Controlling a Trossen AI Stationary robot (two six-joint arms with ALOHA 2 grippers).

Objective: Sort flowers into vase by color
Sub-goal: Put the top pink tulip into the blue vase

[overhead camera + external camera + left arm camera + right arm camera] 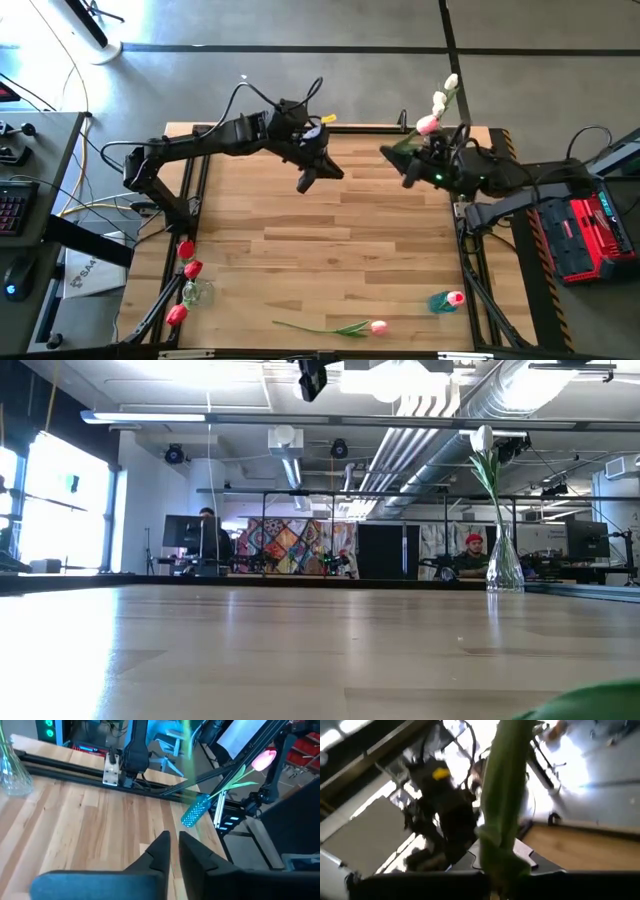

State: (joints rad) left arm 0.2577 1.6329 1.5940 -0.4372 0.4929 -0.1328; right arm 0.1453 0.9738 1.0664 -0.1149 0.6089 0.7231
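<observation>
I am holding my right gripper (412, 172) above the far right part of the table (330, 250), fingers clamped on a single pink tulip (437, 105). Its stem is filling my right wrist view, and from above I am seeing its pink head.

My left gripper (318, 172) is hanging over the far middle of the table, carrying nothing, its two fingers (160, 852) nearly together with only a narrow gap between them.

I am counting three vases. A clear vase (196, 292) is standing at the near left corner with three red tulips (188, 268) in it. A blue vase (440, 301) is standing near the near right edge with one pink tulip (456, 298) in it. A second clear vase (504, 565), seen from table height, is holding three white tulips (483, 438).

One more pink tulip (377, 326) is lying flat on the table near the front edge, its green stem (310, 326) stretching away toward the left, between the two near vases.
</observation>
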